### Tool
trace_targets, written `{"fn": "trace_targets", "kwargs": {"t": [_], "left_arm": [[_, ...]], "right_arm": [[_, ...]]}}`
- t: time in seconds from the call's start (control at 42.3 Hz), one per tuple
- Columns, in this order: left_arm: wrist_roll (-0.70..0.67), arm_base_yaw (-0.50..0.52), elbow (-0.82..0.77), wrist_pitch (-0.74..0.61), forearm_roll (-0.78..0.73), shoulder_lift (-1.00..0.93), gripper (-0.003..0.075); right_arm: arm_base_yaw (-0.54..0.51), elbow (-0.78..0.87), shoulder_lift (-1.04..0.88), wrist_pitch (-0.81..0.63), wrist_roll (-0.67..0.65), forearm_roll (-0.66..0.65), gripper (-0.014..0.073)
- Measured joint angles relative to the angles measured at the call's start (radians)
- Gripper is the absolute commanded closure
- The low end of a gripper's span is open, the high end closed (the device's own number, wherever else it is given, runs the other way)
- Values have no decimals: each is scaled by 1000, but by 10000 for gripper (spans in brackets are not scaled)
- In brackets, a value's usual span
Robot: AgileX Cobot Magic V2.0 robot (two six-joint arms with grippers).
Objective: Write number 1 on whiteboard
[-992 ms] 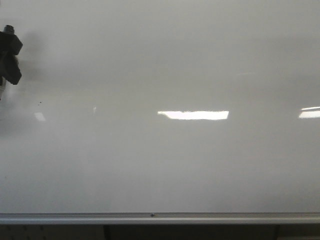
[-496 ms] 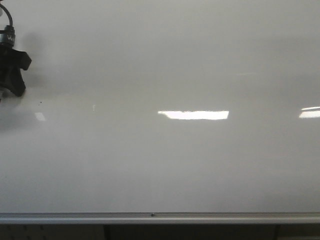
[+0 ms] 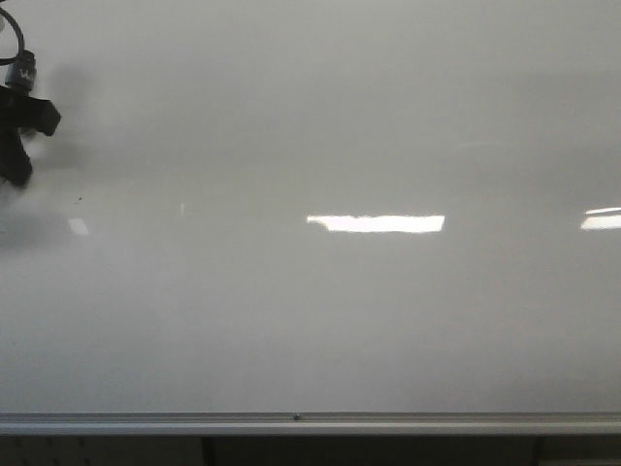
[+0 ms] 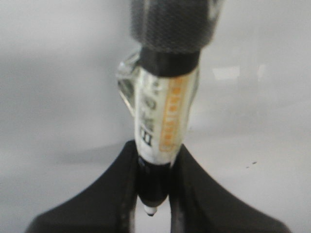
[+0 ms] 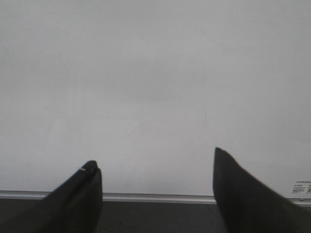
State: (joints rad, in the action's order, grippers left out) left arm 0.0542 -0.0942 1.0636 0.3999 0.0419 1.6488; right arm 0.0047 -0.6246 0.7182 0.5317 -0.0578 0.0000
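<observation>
The whiteboard (image 3: 340, 126) is a large glossy pale grey board that fills the front view, with a silver rail (image 3: 408, 423) along its lower edge and a tiny dark speck (image 3: 80, 199). No writing shows on it. My left gripper (image 3: 17, 131) is at the far left edge, close to the board. In the left wrist view the left gripper (image 4: 156, 153) is shut on a marker (image 4: 163, 114) with a white barrel and orange label, its tip (image 4: 150, 210) between the fingers. My right gripper (image 5: 154, 159) is open and empty over the board (image 5: 146, 73), near its rail (image 5: 155, 197).
Bright light reflections (image 3: 376, 223) lie on the board. A dark strip (image 3: 369, 451) runs below the rail. A small label (image 5: 301, 187) sits at the board's corner in the right wrist view. The speck also shows in the left wrist view (image 4: 252, 165).
My left gripper has shifted and turned slightly at the left edge of the front view, ending a little lower. The board shows no new mark.
</observation>
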Motion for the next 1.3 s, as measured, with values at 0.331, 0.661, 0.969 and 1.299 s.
{"fn": "trace_targets", "kwargs": {"t": [0.331,0.661,0.969,1.299], "left_arm": [[160,-7,0,243,17,-136,741],[557,-104,0,636,226,-307,741],[630,-362,0,722,246,-354,741],[638,-601,0,724,246,-354,741]], "right_arm": [[0,-61,12,125,7,24,81],[5,-192,114,425,354,274,81],[178,-286,188,547,732,495,81],[420,-406,297,606,852,501,81]]}}
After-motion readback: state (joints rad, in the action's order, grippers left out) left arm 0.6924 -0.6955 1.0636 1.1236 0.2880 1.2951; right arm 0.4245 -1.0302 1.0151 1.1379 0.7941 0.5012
